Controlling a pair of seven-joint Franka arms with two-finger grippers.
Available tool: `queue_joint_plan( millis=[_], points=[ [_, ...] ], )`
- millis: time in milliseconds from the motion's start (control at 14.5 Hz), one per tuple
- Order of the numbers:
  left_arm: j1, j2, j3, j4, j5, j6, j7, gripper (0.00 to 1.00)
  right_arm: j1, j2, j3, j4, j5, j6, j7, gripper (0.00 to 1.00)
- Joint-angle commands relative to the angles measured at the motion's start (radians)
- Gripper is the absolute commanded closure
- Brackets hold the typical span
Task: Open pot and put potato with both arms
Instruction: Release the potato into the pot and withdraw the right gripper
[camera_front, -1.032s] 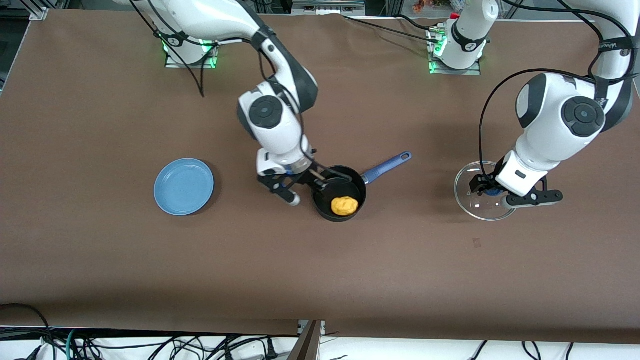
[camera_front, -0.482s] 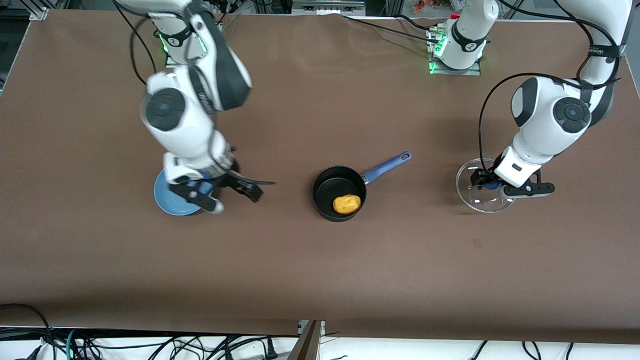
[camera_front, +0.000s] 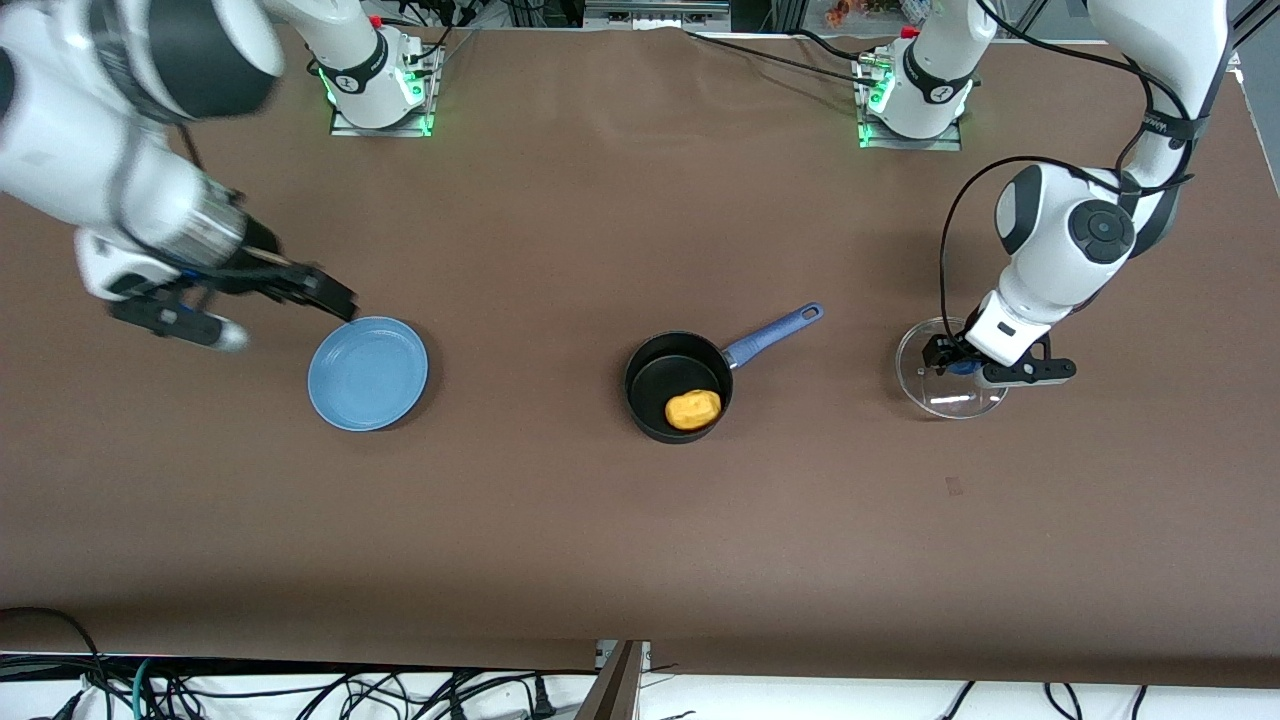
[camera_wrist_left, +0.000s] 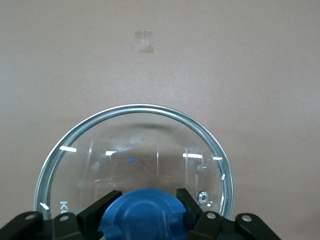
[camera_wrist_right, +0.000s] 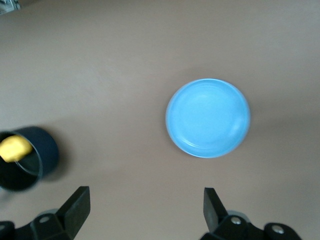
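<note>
The black pot (camera_front: 660, 365) stands uncovered mid-table, its blue handle (camera_front: 775, 335) pointing toward the left arm's end. The yellow potato (camera_front: 693, 409) lies inside it; the right wrist view also shows the pot (camera_wrist_right: 47, 150) and potato (camera_wrist_right: 14, 148). My left gripper (camera_front: 965, 368) is shut on the blue knob (camera_wrist_left: 142, 215) of the glass lid (camera_wrist_left: 135, 145), holding the lid (camera_front: 940, 390) just over the table at the left arm's end. My right gripper (camera_front: 280, 318) hangs open and empty beside the plate, at the right arm's end; its fingers (camera_wrist_right: 77, 202) stand wide apart.
A flat light-blue plate (camera_front: 368, 373) lies on the brown table toward the right arm's end, seen too in the right wrist view (camera_wrist_right: 208, 118). A small pale mark (camera_wrist_left: 144, 41) shows on the table surface near the lid.
The right arm swung away from the pot, past the plate, toward its end of the table, gripper open and empty. The left arm drew the held lid down and toward its base.
</note>
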Motion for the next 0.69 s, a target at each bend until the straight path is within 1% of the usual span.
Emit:
queue_joint_plan(
  millis=[0,138,344,413,482,551,619],
  points=[
    [0.009,0.020,-0.006,-0.037,-0.034,0.086,0.044,0.52,0.013,-0.112,-0.033,-0.045,-0.092,-0.068,-0.111,0.00],
    [0.009,0.041,-0.006,-0.046,-0.032,0.108,0.044,0.50,0.013,-0.160,-0.045,-0.073,-0.118,-0.082,-0.157,0.00],
    [0.009,0.072,-0.006,-0.051,-0.029,0.137,0.051,0.45,0.015,-0.162,-0.036,-0.070,-0.167,-0.075,-0.202,0.00],
    [0.009,0.081,-0.006,-0.051,-0.029,0.151,0.051,0.42,0.010,-0.157,-0.019,-0.070,-0.177,-0.076,-0.202,0.00],
    [0.009,0.089,-0.006,-0.051,-0.029,0.152,0.051,0.41,-0.034,-0.150,0.021,-0.064,-0.184,-0.082,-0.202,0.00],
    [0.009,0.089,-0.006,-0.051,-0.029,0.152,0.051,0.38,-0.124,-0.140,0.105,-0.056,-0.186,-0.082,-0.203,0.00],
    [0.009,0.090,-0.006,-0.051,-0.029,0.152,0.051,0.35,-0.221,-0.137,0.201,-0.050,-0.186,-0.082,-0.203,0.00]
  ],
)
